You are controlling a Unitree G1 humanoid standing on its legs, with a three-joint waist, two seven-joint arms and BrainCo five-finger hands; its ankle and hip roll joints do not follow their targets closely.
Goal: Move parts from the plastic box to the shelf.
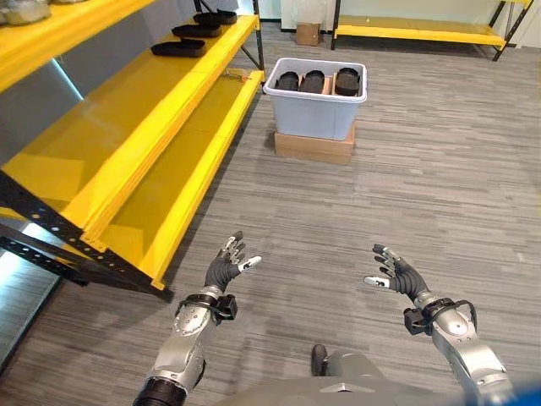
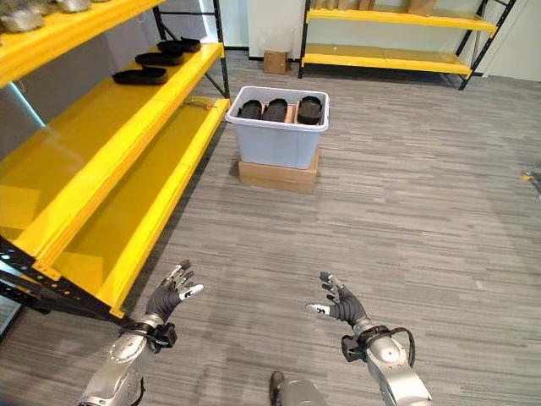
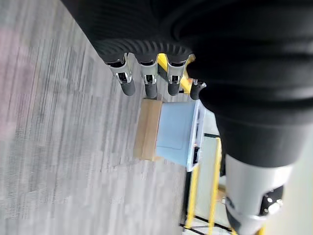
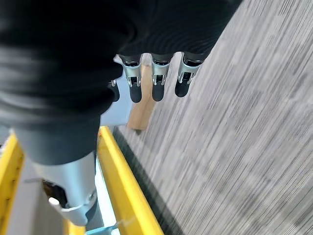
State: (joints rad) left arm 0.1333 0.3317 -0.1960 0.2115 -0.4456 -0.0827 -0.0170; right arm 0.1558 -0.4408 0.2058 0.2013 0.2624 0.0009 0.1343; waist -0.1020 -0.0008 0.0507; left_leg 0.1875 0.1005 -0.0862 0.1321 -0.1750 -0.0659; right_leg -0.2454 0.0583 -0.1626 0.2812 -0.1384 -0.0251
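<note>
Right now we hold both hands out low over the grey floor (image 1: pixel 406 169), and each is empty. Our left hand (image 1: pixel 223 269) has its fingers spread and relaxed, holding nothing. Our right hand (image 1: pixel 396 275) is the same, fingers straight and apart, palm turned inward.

Ahead of us, well apart from both hands, stands the pale plastic box (image 1: pixel 314 115). It sits on a flat cardboard box (image 1: pixel 313 147). Inside it we see three black parts (image 1: pixel 312 81) standing side by side, and a bit of brown cardboard between them.

To our left runs the yellow shelf (image 1: pixel 127 127) with a dark frame. On its middle level, toward the far end, more black parts (image 1: pixel 179 48) lie in a row. The plastic box stands near the far end of this shelf.
</note>
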